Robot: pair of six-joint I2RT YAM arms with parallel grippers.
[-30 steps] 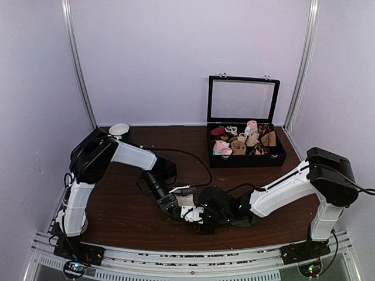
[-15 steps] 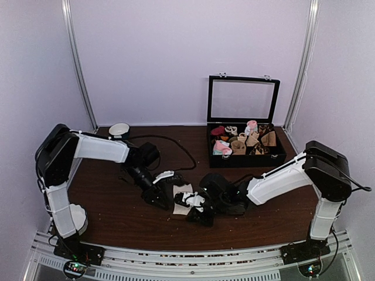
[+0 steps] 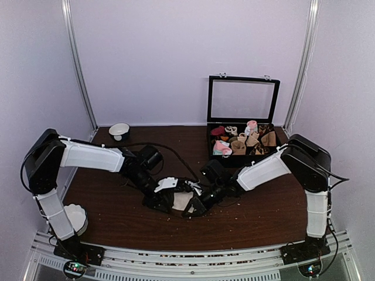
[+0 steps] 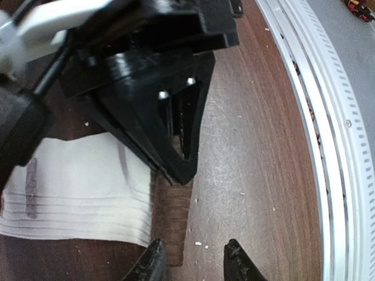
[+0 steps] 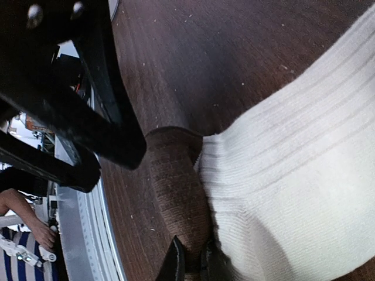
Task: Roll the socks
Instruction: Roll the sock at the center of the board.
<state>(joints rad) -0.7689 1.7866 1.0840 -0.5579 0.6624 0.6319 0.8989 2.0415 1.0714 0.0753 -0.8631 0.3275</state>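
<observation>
The socks lie flat near the table's six o'clock edge, the right gripper pinched tight on their brown end, the left gripper parted at their nine o'clock.

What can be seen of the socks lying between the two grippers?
The socks show as soft, whitish ribbed knit with a brown ribbed band along one edge. They lie flat on the dark wooden table, near its front middle. The right gripper, jaws shut, appears to pinch the brown band. The left gripper hovers open just beside that band, not gripping it. Whether two socks are stacked there cannot be told.
</observation>
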